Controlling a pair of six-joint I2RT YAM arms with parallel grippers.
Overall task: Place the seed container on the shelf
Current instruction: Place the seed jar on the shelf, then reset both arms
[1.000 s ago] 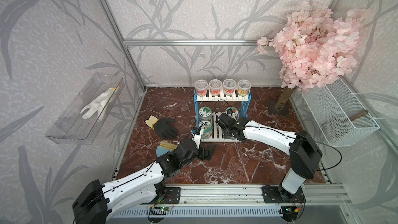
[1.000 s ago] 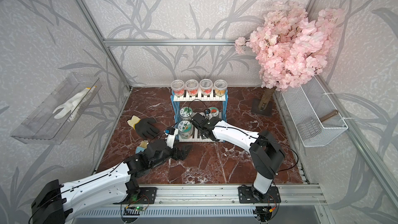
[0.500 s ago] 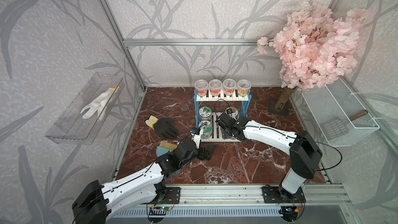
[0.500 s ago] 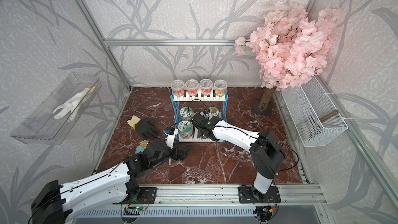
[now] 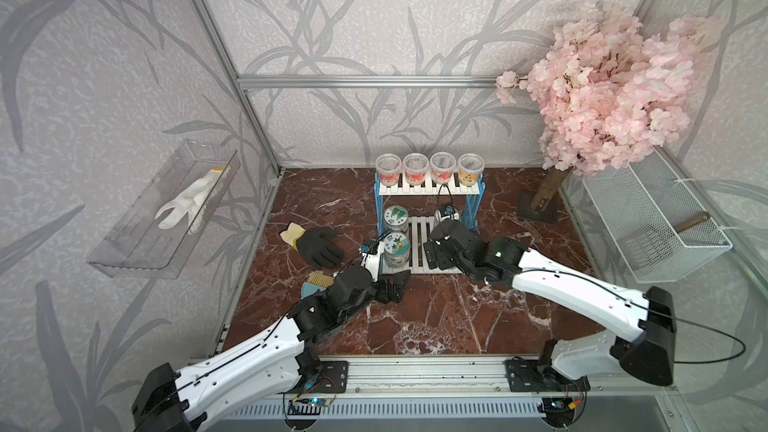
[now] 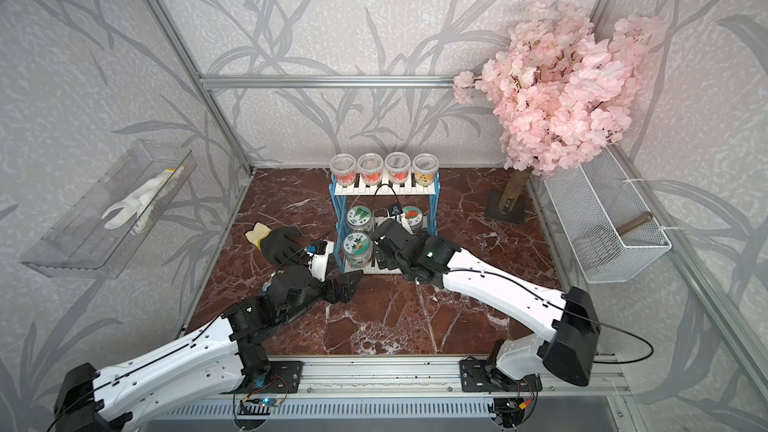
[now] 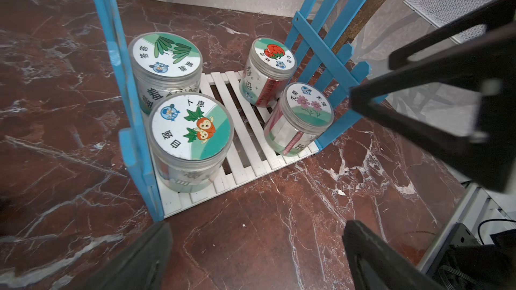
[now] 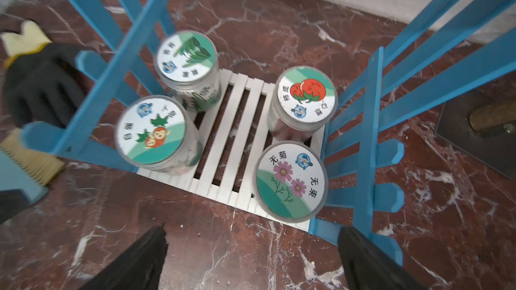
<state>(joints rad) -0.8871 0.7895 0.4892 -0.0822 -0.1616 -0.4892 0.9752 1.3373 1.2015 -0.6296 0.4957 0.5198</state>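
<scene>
Only the lids of the jars on the shelf (image 8: 370,135) carry legible print, all of it Chinese characters. The pink-flower lid (image 8: 290,181) shows two pairs, each beginning 无. The radish lid (image 7: 191,126) shows 卜 beside another character (its second pair sits sideways). Print on the tomato lid (image 8: 305,97), the green-pod lid (image 7: 165,54) and the jars' side labels is too small or blurred to read.

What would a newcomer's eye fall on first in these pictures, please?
Probably the pink artificial blossom tree in the back right corner. Next, the small blue-and-white two-tier slatted shelf at the middle back of the red marble floor, its lower tier holding four clear jars with picture lids. The black left hand and right hand hang open at its front.
</scene>
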